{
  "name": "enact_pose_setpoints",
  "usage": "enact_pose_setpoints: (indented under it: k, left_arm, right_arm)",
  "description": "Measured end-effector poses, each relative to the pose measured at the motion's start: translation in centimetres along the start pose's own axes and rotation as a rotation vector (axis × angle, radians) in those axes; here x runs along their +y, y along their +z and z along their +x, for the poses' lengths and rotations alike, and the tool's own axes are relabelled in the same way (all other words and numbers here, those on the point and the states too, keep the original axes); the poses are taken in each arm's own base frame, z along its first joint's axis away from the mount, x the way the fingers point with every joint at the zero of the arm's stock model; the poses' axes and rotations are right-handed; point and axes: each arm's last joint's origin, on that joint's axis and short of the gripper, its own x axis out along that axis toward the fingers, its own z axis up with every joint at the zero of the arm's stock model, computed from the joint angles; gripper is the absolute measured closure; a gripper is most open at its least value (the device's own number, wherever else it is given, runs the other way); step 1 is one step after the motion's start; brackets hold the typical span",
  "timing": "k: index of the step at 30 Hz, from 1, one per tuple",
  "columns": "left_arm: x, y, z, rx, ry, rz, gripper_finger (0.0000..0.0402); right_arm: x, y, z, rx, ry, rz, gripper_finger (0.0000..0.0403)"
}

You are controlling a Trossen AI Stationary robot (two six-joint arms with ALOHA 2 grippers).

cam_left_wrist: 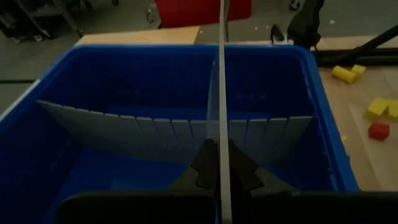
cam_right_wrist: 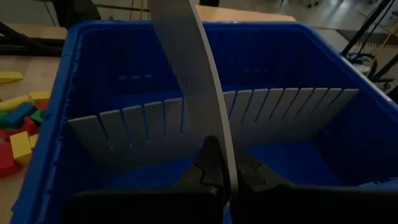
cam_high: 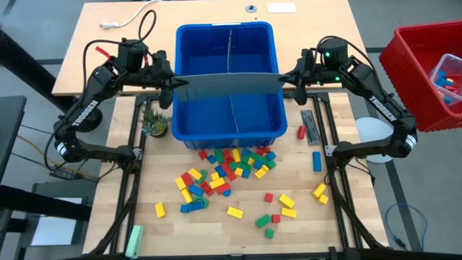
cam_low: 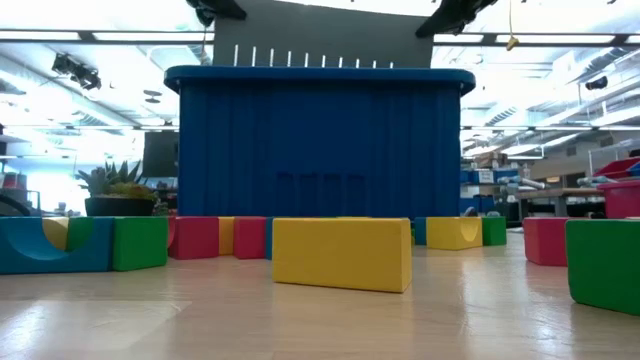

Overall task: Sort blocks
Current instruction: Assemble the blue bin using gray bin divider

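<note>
Blue bin [cam_left_wrist: 323, 112], open-topped, on a pale wooden table [cam_left_wrist: 367, 155]. Inside it, one grey ridged panel [cam_left_wrist: 124, 127] stands across the bin as a divider. A second grey panel [cam_left_wrist: 221, 74], seen edge-on, is pinched between the closed fingers of the left gripper [cam_left_wrist: 219, 171] above the bin. Beside the bin on the table: yellow blocks [cam_left_wrist: 348, 73] and one red block [cam_left_wrist: 379, 130]. Beyond the bin's far rim, a red object [cam_left_wrist: 186, 11].
</note>
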Motion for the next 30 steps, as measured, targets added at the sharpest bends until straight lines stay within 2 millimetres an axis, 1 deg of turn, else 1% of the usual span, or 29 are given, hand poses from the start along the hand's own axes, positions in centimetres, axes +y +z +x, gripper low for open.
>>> enact_pose_setpoints:
  k: [4,13,20,26,30]
  left_arm:
    - [0.1,-0.2,0.2,0.030,0.033,0.003,0.0389]
    - [0.6,-0.7,1.6,0.066,0.005,-0.022,0.0389]
    - [0.5,-0.7,1.7,0.055,-0.019,-0.024,0.0389]
    - [0.5,-0.6,1.6,0.047,-0.031,-0.026,0.0389]
    - [0.4,-0.8,1.7,0.061,-0.045,-0.036,0.0389]
  right_arm:
    - [0.1,-0.1,-0.2,0.012,0.001,0.005,0.0403]
    - [0.2,-0.4,-0.2,0.042,0.000,0.011,0.0403]
    - [0.2,-0.1,-0.5,0.015,-0.012,-0.007,0.0403]
    - [0.4,0.9,-1.0,-0.069,-0.025,-0.036,0.0403]
    - [0.6,1.8,-1.7,-0.108,-0.015,-0.014,0.0403]
